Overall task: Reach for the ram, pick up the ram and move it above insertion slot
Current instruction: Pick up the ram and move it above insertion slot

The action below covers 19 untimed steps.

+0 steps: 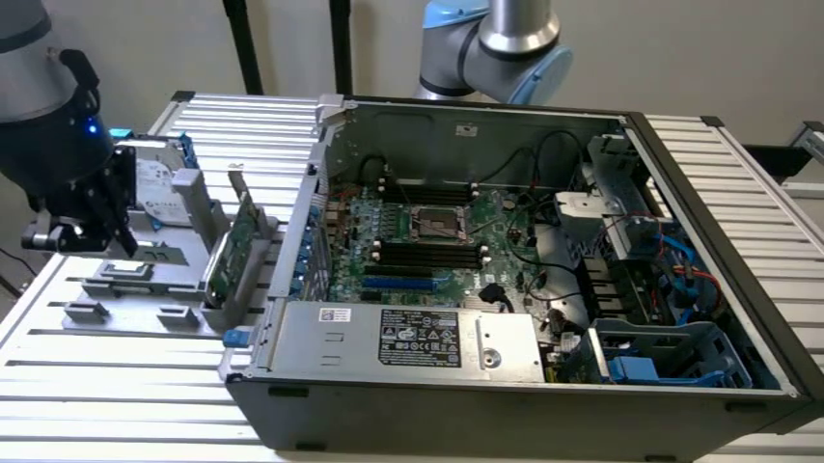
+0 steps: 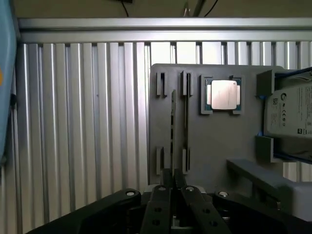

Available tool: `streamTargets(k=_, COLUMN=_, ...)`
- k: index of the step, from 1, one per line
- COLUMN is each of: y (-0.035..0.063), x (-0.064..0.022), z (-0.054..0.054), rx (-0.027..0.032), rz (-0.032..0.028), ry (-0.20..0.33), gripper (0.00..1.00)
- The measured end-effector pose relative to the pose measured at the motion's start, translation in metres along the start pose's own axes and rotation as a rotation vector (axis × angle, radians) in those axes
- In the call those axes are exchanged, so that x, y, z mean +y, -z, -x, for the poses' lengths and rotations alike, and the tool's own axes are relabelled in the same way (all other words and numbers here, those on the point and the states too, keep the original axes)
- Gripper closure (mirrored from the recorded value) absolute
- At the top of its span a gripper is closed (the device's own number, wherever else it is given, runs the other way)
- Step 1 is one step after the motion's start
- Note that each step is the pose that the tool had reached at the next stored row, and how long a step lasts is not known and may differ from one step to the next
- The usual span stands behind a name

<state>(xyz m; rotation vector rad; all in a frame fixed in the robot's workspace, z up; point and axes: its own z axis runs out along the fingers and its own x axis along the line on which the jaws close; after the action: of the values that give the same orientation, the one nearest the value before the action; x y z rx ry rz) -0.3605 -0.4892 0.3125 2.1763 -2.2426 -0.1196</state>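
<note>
While end effector [image 2: 173, 175] grips ram [image 2: 173, 122], processor [image 2: 224, 94], hard drive [image 2: 292, 114] sit nearby on tray [image 2: 214, 146].

exterior view: high, oblique, over computer case [image 1: 515, 413] and parts tray [image 1: 135, 297] | wrist view: close, straight down | shared: parts tray [image 2: 214, 141]

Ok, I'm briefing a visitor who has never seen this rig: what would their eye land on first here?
The open computer case, its green motherboard bared, takes the middle and the exterior view's right. At that view's left the black gripper hangs over a grey fixture. In the wrist view, the thin ram is held on edge in the gripper, with a silver processor chip nearby.
</note>
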Motion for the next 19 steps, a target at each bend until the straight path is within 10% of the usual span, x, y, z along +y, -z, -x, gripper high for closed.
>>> streamTargets(k=19, y=0.0700, x=-0.0655, z=0.005, rx=-0.0069, rz=0.0103, ry=0.017, gripper=0.86)
